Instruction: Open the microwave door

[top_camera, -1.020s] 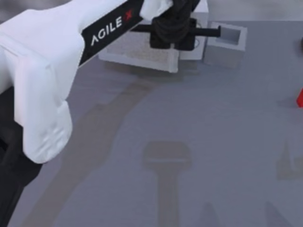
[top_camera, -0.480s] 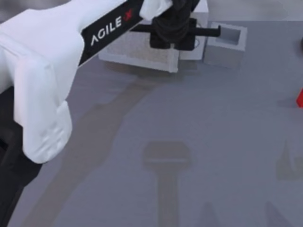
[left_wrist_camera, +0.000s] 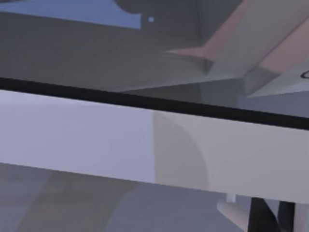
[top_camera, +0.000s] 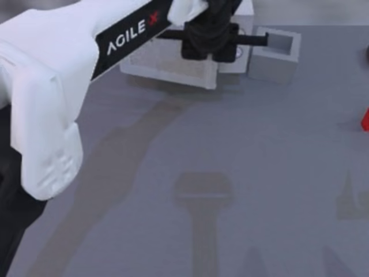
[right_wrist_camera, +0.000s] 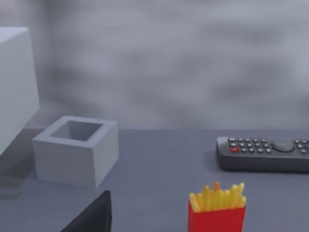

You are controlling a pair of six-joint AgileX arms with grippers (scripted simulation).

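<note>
Microwave door swung slightly wider; left gripper shifted.

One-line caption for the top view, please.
Left gripper at the microwave door, grey cube beside the microwave.

Microwave door edge-on, very close

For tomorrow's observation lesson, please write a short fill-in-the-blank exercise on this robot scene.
1. The left arm reaches to the ____.
2. The open-topped cube stands on the microwave's ____ side in the top view.
3. The red carton holds ____.
4. The remote is ____ in colour.

Missing words: microwave; right; fries; black
</note>
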